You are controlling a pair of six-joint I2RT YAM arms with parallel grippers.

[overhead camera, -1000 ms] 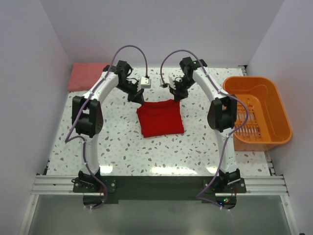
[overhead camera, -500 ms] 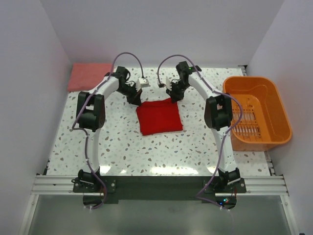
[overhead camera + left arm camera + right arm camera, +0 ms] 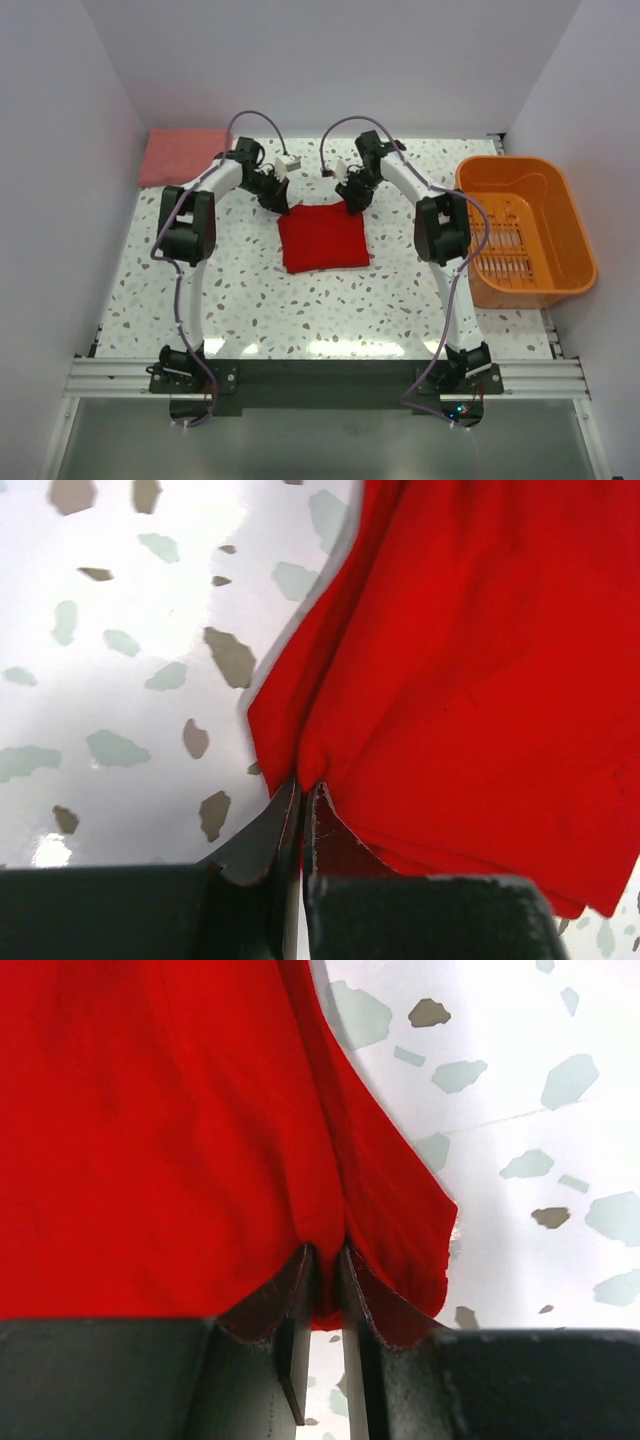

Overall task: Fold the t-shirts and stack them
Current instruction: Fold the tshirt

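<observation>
The red t-shirt [image 3: 322,238] lies folded into a rough square in the middle of the speckled table [image 3: 250,300]. My left gripper [image 3: 285,205] is at its far left corner, shut on a pinch of the red cloth [image 3: 480,680] in the left wrist view [image 3: 303,785]. My right gripper [image 3: 352,203] is at the far right corner. Its jaws stand a narrow gap apart [image 3: 328,1250] with a fold of the red cloth [image 3: 150,1110] filling that gap. The salmon-pink t-shirt [image 3: 178,155] lies folded at the far left corner of the table.
An orange slatted basket [image 3: 525,230] stands at the right edge of the table. White walls close in the table at the back and on both sides.
Both grippers have come down to the table with the far edge of the red t-shirt, which now lies flatter. The right jaws have parted slightly.
</observation>
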